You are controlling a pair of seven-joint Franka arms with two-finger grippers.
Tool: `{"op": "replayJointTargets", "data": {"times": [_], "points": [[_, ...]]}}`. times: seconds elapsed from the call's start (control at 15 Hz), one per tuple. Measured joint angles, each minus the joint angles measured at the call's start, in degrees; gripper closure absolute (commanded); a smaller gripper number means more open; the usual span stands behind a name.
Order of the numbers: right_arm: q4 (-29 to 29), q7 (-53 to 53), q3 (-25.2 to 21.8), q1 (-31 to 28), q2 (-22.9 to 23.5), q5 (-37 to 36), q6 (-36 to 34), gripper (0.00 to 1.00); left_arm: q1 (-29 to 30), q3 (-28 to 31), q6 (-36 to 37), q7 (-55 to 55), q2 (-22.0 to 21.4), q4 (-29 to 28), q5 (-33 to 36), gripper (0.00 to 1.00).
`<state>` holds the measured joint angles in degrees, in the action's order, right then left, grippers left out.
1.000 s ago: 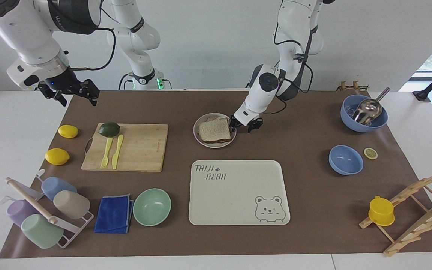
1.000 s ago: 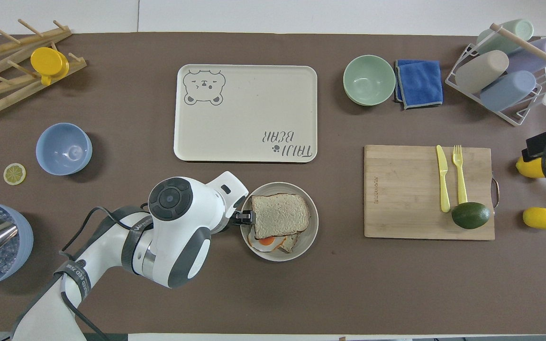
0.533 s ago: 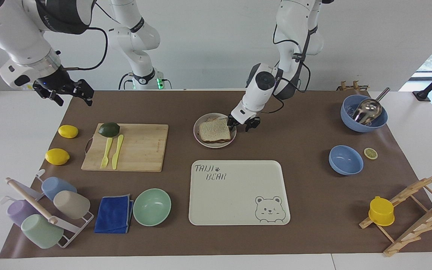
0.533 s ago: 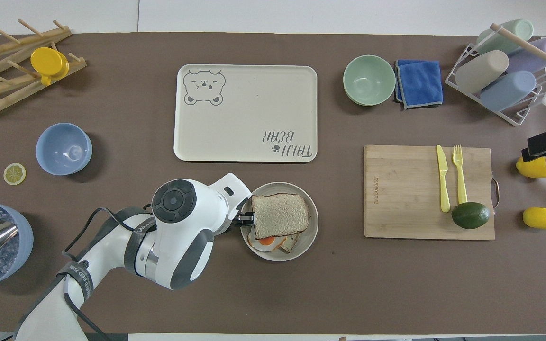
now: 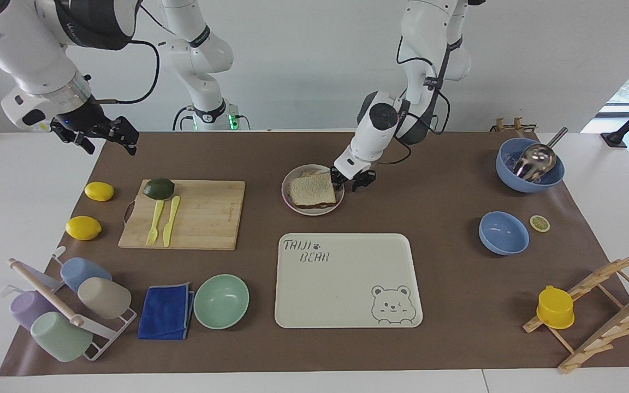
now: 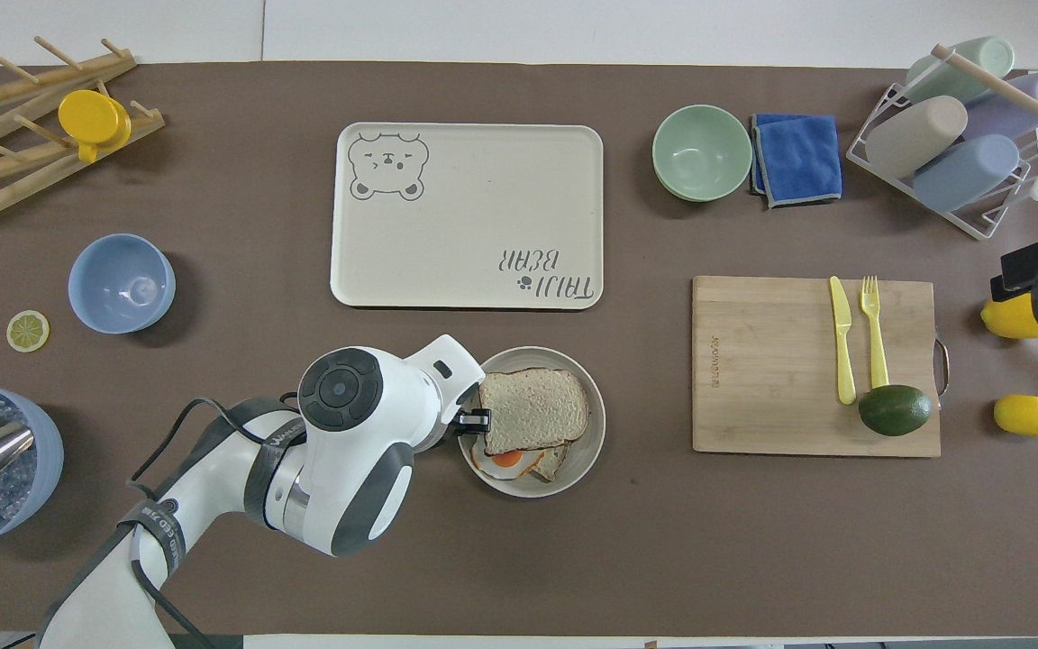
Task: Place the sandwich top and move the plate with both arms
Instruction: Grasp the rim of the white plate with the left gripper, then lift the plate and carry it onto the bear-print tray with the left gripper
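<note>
The left gripper (image 5: 347,184) straddles the plate (image 5: 288,185) rim at nine o'clock of the sandwich top (image 5: 311,190) (grip uncertain); the right gripper (image 5: 102,137) waits, spread wide.

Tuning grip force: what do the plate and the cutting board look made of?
Plate: matte pale beige-grey with no glare, so it looks like melamine or a wheat-straw plastic; glazed ceramic is less likely but not ruled out.
Cutting board: light wood or bamboo, with visible grain stripes, an unvarnished-looking satin surface and a metal handle at one end.
</note>
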<state>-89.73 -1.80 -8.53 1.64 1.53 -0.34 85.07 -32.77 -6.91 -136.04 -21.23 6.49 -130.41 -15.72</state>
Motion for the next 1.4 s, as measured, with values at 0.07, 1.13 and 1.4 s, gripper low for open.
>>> {"op": "replayJointTargets", "data": {"times": [0.07,1.13,1.4], "points": [[0.00,0.01,-0.04,-0.01,0.00,0.00,0.00,0.00,-0.23,-0.03,-0.38,0.00,0.17,-0.03,0.00,0.54],[0.08,0.02,-0.01,0.22,-0.01,0.00,0.00,0.00,0.41,0.38,-0.21,1.02,0.47,0.45,-2.77,1.00],[0.08,0.02,-0.01,0.24,-0.01,0.00,-0.04,0.00,2.83,0.51,5.99,3.05,-0.12,3.33,-3.46,1.00]]}}
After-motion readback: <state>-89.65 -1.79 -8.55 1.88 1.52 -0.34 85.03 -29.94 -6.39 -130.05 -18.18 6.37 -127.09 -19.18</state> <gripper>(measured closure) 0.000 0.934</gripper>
